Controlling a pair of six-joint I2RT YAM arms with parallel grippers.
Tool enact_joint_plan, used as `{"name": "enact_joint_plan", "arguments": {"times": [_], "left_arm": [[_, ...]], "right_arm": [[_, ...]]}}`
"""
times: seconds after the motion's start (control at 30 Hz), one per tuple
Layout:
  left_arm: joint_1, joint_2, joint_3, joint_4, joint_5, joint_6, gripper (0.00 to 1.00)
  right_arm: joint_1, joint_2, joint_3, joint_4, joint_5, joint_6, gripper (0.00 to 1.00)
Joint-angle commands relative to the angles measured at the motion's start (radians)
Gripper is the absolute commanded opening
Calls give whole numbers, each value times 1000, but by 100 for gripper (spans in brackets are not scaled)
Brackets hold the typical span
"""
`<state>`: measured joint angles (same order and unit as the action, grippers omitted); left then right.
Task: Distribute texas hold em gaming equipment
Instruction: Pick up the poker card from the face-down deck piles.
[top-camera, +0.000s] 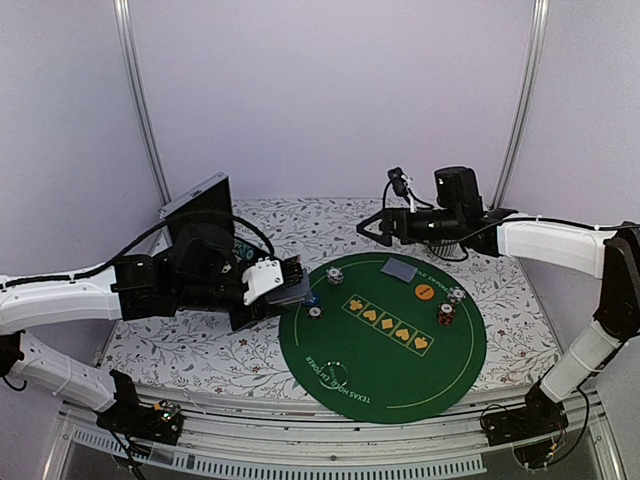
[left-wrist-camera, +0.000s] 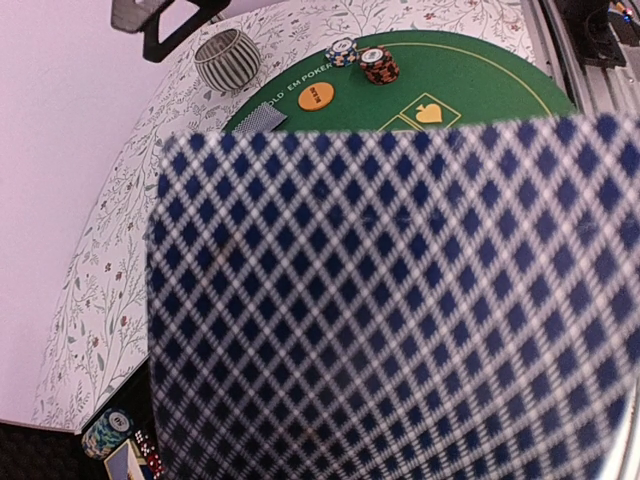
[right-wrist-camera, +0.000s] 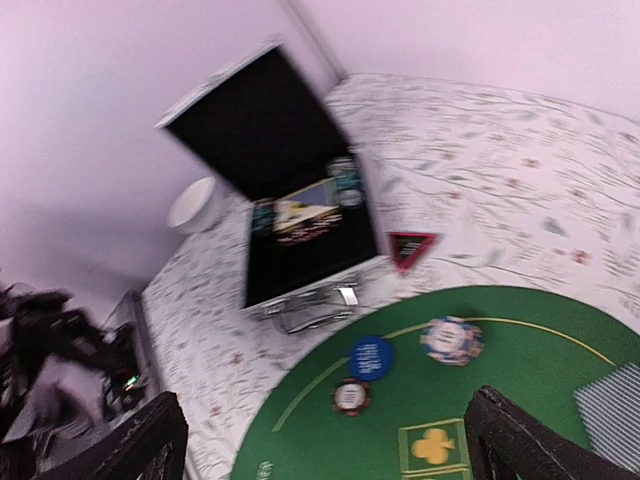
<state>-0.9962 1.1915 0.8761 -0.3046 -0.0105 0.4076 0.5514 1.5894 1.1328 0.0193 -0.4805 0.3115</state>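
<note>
Floral-cloth table (top-camera: 200, 345) with round green mat (top-camera: 400, 370), set partway for a hand.
Upper left: open case (top-camera: 198, 205) as supply. Left of centre: left gripper (top-camera: 291, 283) clamped on held deck of cards over the mat's left rim, likely bound for a seat. Upper centre: right gripper (top-camera: 374, 228) splayed wide, empty, hovering. Rightward, spaced round the felt by seat: dealt card (top-camera: 399, 270), orange disc (top-camera: 424, 291), chip stacks (top-camera: 446, 314).

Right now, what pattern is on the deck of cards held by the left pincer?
The deck shows a blue-and-white diamond lattice, clearest in the left wrist view.
</note>
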Motion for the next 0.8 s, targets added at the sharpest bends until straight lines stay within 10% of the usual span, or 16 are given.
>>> {"name": "enact_joint_plan", "arguments": {"times": [0.0,0.77], "left_arm": [[10,11,-6,24,9,5,42],[13,17,-14,30,-37,18,42]], "right_arm": [[103,-36,23,22,-353,-84,99],[291,180,225,-29,-351,190,99]]}}
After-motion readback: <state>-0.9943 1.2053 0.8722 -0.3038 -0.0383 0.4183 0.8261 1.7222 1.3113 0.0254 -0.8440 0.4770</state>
